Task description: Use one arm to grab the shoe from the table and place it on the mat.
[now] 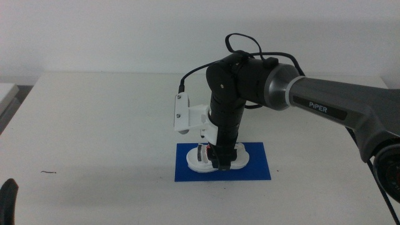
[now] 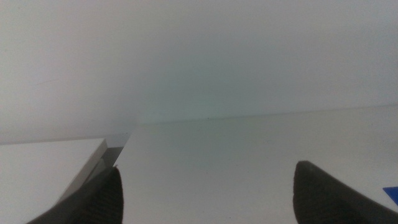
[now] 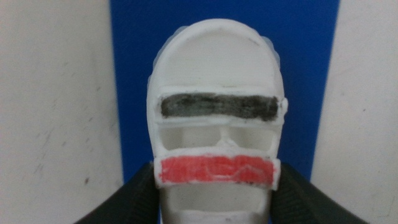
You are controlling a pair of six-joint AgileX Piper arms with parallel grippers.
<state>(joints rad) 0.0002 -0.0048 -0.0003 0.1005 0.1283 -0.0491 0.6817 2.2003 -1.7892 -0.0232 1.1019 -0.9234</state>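
Observation:
The white shoe [image 1: 245,155] with a black and a red strap lies on the deep-blue mat [image 1: 257,170] in the middle of the table [image 1: 94,125]. The arm [image 1: 325,106] comes in from the right and points straight down over it. My right gripper [image 1: 222,164] is on the shoe. In the right wrist view the shoe [image 3: 214,62] rests lengthwise on the mat [image 3: 311,62], and my right gripper [image 3: 216,186] has its dark jaws against both sides of the shoe near the red strap. My left gripper [image 1: 7,200] waits at the bottom left, open and empty [image 2: 205,199].
A white block with the wrist camera [image 1: 186,115] sticks out from the arm toward the left. A small dark speck [image 1: 49,172] lies on the table at the front left. A pale surface edge [image 1: 6,94] shows at the far left.

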